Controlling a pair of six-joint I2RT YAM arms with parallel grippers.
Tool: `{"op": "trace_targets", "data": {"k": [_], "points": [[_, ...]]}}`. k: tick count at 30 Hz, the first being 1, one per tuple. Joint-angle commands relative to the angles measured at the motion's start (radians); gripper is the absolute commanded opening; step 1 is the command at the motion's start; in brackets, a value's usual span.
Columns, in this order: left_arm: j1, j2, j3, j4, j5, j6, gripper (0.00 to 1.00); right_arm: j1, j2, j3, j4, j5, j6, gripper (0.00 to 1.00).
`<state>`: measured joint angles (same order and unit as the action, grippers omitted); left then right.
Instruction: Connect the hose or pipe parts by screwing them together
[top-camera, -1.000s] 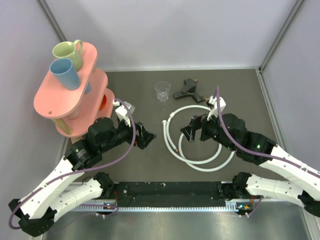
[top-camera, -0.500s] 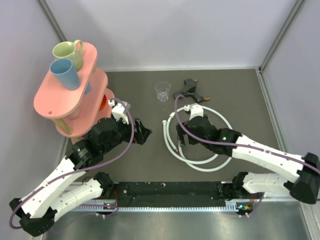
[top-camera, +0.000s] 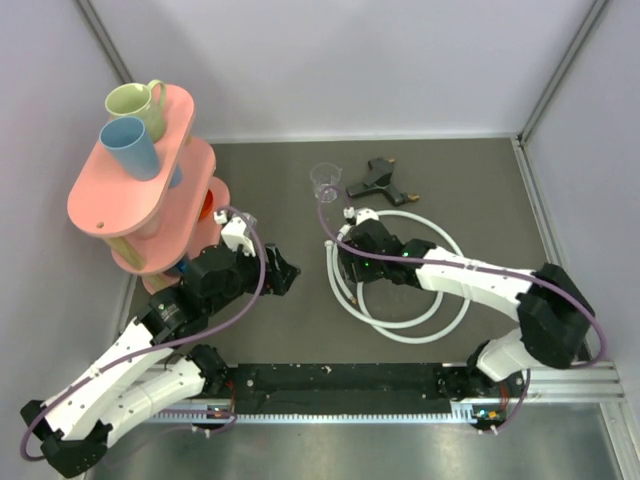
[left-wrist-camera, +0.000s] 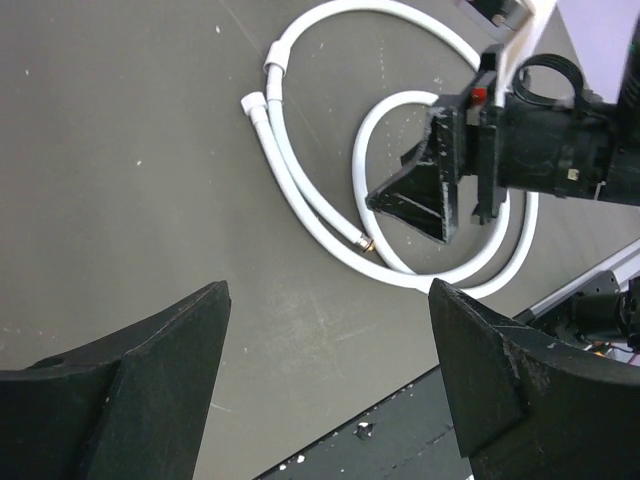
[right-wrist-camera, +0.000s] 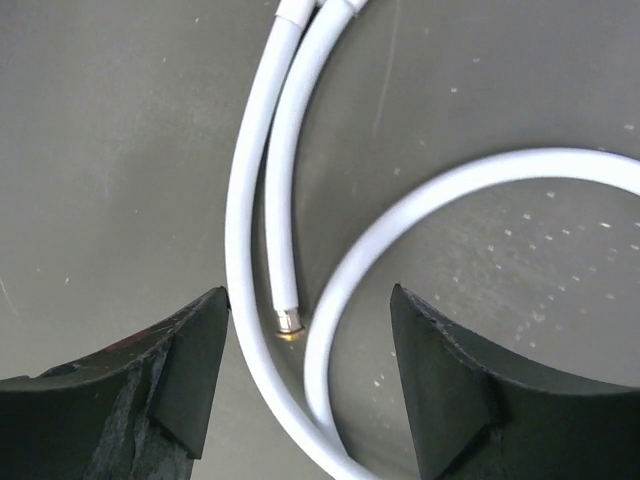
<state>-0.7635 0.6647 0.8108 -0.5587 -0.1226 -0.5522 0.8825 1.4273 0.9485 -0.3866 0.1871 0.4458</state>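
On a dark table (top-camera: 490, 190) we see a looped white hose (right-wrist-camera: 243, 200), its brass-tipped end (right-wrist-camera: 288, 325) below the right gripper's (right-wrist-camera: 308, 310) parted, empty jaws, probably lined up for a pickup, the left gripper (left-wrist-camera: 328, 300) open and empty nearby, and the black fitting (top-camera: 378, 180) well apart, its threads too small to make out.

Left arm (top-camera: 110, 378) and right arm (top-camera: 470, 283): white shells, black joints, purple cables (top-camera: 263, 270), black wedge-shaped pincer fingers (right-wrist-camera: 190, 370)
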Motion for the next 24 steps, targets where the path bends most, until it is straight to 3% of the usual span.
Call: {"op": "trace_targets", "data": {"k": [1, 10, 16, 24], "points": [[0.001, -0.002, -0.027, 0.02, 0.006, -0.034, 0.85, -0.004, 0.111, 0.111, 0.083, -0.041, -0.009, 0.63], [0.003, -0.022, -0.058, 0.042, 0.003, -0.041, 0.84, -0.063, 0.332, 0.318, 0.077, 0.025, 0.027, 0.59], [0.003, -0.045, -0.074, 0.042, -0.018, -0.057, 0.83, -0.164, 0.435, 0.41, 0.046, 0.095, 0.191, 0.55], [0.003, -0.042, -0.079, 0.051, -0.017, -0.068, 0.81, -0.197, 0.596, 0.613, -0.052, 0.15, 0.386, 0.51]]}}
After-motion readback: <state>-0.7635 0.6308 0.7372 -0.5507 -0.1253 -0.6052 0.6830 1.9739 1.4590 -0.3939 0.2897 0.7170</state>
